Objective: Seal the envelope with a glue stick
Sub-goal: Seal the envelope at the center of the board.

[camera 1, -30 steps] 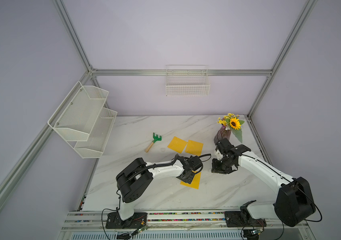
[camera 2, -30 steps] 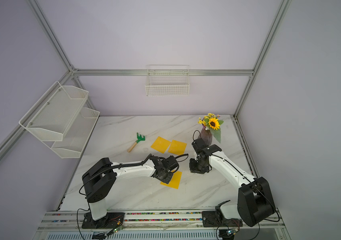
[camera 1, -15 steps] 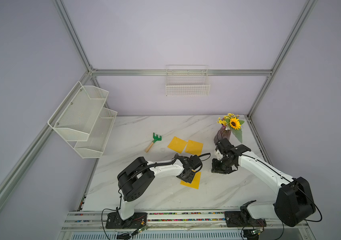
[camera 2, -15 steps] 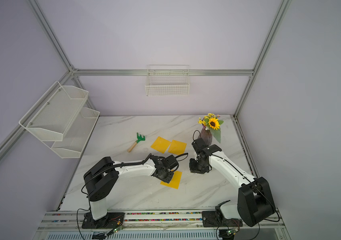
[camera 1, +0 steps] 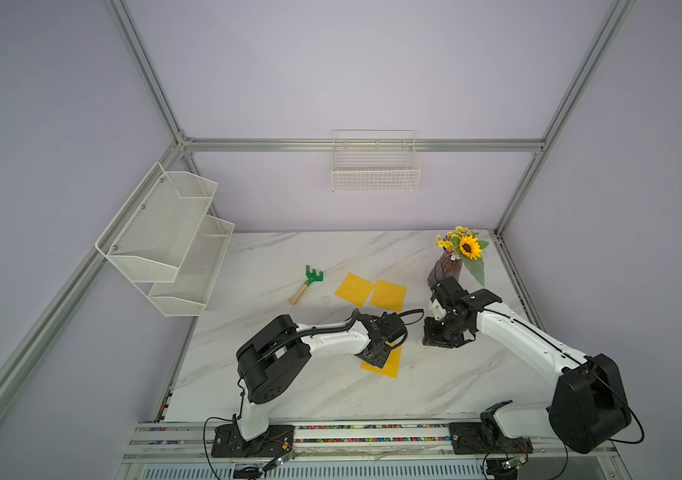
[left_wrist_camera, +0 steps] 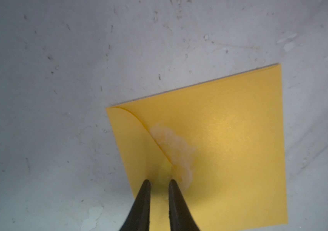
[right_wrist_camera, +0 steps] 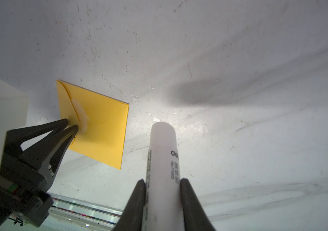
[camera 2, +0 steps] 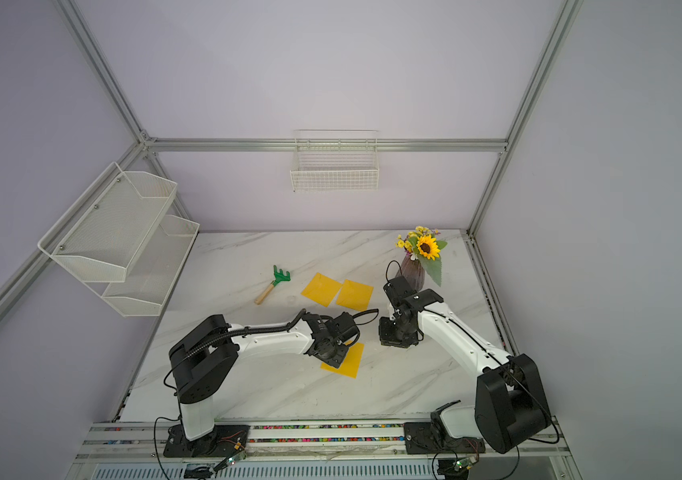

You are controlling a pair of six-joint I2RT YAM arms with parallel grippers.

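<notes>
The glue stick (right_wrist_camera: 162, 144), a smooth white plastic cylinder with dark print down its label, is clamped by the right gripper (right_wrist_camera: 163, 180), both black fingers pressed on its sides. Its rounded end points down at the table (right_wrist_camera: 239, 60) just beside the envelope (right_wrist_camera: 103, 130), clear of the paper's edge; whether it touches the surface I cannot tell.

The envelope is a flat square of matte yellow paper lying on the scuffed, grey-veined marble top. Its curved flap is folded down, and a lumpy, whitish smear of glue (left_wrist_camera: 175, 148) runs along the flap's edge.

The left gripper (left_wrist_camera: 159, 181) stands on the envelope, its tapered black fingertips (left_wrist_camera: 146, 186) set on the flap with a narrow gap between them and nothing held.

Beyond the envelope, well apart, lie two more yellow squares (camera 1: 354, 289) touching at a corner.
</notes>
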